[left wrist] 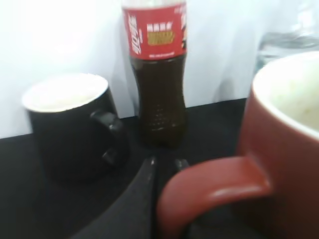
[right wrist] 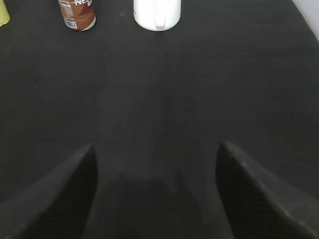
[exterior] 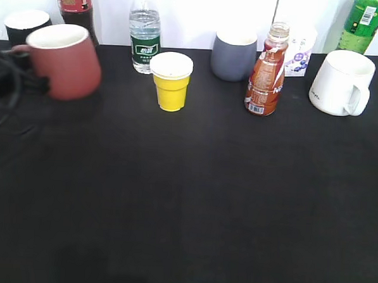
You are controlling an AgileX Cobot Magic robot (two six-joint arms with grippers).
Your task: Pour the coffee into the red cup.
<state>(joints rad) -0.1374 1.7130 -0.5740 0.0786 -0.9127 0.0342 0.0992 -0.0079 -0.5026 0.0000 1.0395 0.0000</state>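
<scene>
Bright even light, blown-out white wall (exterior: 195, 15) behind the matte black desk (exterior: 192, 199), red cup (exterior: 66, 62) motion-blurred, left wrist view soft, faint shadows near the cup

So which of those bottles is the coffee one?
Look along the back row on the black table, right of the middle. The coffee stands between the grey cup and the white mug: a small, curvy, uncapped bottle with a brown-orange label.

Against the black table (exterior: 192, 199), the red cup (exterior: 65, 62) is showing dull brick-red with a white inside, the coffee (exterior: 267, 73) is wearing a brown-orange and white label, the small cup (exterior: 171, 82) is glowing yellow, and one mug (exterior: 340, 83) is gleaming plain white.
</scene>
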